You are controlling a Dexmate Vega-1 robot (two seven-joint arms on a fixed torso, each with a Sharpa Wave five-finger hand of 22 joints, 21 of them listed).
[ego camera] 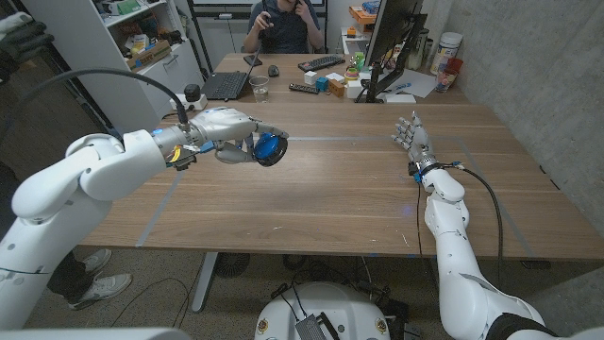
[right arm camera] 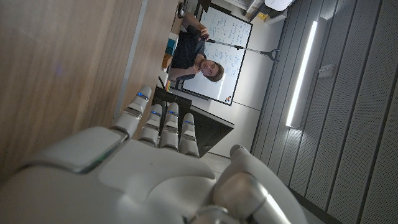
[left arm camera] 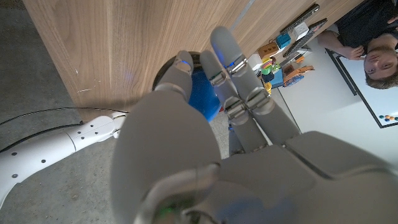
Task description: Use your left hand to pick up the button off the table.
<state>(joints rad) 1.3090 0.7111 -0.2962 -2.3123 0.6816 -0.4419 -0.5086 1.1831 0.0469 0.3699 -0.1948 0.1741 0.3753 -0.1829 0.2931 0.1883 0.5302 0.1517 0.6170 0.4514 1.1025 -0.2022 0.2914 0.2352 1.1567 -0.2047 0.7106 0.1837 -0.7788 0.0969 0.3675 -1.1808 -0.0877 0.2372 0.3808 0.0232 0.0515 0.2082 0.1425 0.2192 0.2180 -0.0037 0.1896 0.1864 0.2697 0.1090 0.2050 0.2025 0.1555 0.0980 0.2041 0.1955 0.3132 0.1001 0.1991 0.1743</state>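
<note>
I am working in an office. Past my left hand [ego camera: 231, 137], a desk pushed against my wooden table [ego camera: 330, 189] holds a laptop [ego camera: 226, 85], a keyboard [ego camera: 322, 63] and a monitor [ego camera: 392, 38], with a person [ego camera: 283, 24] seated at it. Behind that person a whiteboard [right arm camera: 233, 59] hangs on the wall, and beyond my left arm stand shelves [ego camera: 142, 38].

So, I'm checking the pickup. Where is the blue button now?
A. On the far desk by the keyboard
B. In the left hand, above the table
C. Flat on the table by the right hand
B: the left hand grips the blue button, raised off the wooden table.
</note>
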